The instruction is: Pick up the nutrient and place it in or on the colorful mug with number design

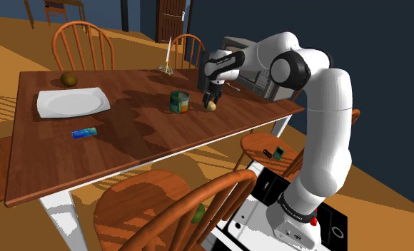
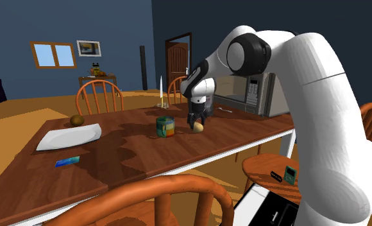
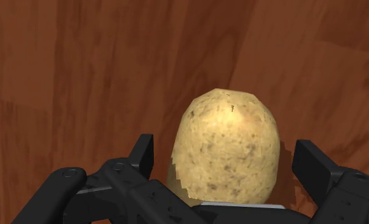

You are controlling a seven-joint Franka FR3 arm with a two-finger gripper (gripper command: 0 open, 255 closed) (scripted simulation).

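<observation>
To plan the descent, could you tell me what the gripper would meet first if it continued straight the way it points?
Probably the potato, between the open fingers of the gripper; the wooden tabletop lies just beyond, though depth is unclear.

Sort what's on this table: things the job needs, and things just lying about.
Job: potato; colorful mug.

Lying about: white plate; small blue packet; round brown thing; upright white stick; microwave.
</observation>
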